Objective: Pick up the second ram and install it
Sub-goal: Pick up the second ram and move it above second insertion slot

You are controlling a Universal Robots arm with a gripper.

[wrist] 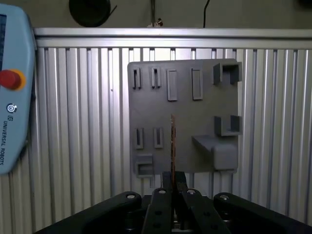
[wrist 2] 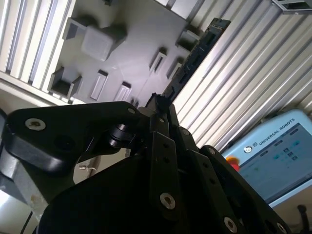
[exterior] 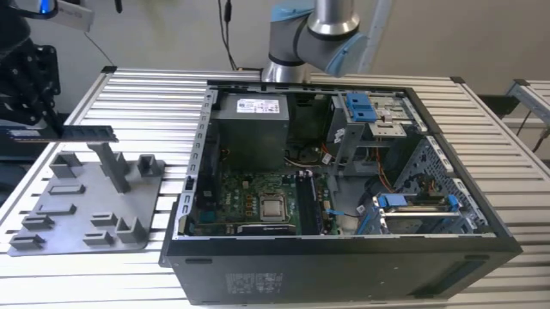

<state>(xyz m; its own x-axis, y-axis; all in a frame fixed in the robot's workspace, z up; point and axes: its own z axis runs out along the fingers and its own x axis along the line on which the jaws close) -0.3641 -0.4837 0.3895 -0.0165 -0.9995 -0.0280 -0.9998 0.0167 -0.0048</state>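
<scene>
**Second ram gripped above the fixture plate**

In the exterior view, the gripper (exterior: 30, 125) hung over the grey fixture plate (exterior: 82, 206), at the plate's far edge. It pinched the middle of the second ram (exterior: 82, 133), which lay level in the air above the plate's upright posts, clear of them. The open computer case (exterior: 344, 257) stood just beside the plate, on the exterior view's right, on the same slatted table (exterior: 146, 90).

In the second wrist view, the gripper's (wrist 2: 158, 105) black fingers were pressed together on the dark ram (wrist 2: 200, 51), whose far end reached out past the plate's (wrist 2: 131, 44) edge. A teach pendant (wrist 2: 278, 156) lay well apart from the plate.

In the first wrist view, the ram (wrist: 172, 141) showed edge-on as a thin line over the plate's (wrist: 195, 112) middle, clamped in the gripper (wrist: 173, 187). The pendant (wrist: 14, 107) lay off to one side of the plate.
</scene>
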